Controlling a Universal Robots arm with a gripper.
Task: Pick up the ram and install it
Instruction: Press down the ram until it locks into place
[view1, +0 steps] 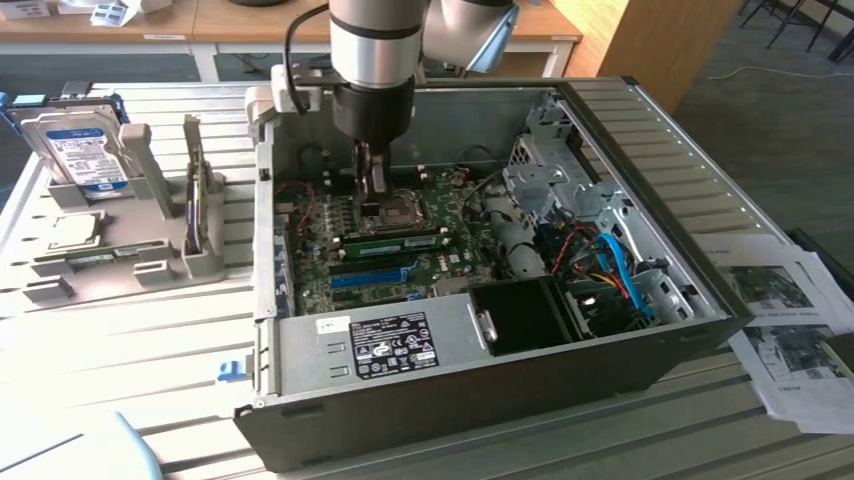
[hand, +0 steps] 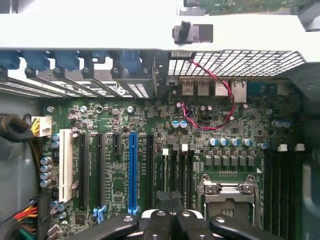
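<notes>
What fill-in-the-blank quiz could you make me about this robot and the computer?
1. The gripper is down inside the open computer ____.
2. The hard drive stands in a grey holder on the exterior view's ____ of the case.
3. On the motherboard, one long slot is bright ____.
4. Printed papers lie on the exterior view's ____ of the case.
Missing words: case; left; blue; right.

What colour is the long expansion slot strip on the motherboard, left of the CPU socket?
Bright blue; the slot strip shows best in the wrist view.
</notes>
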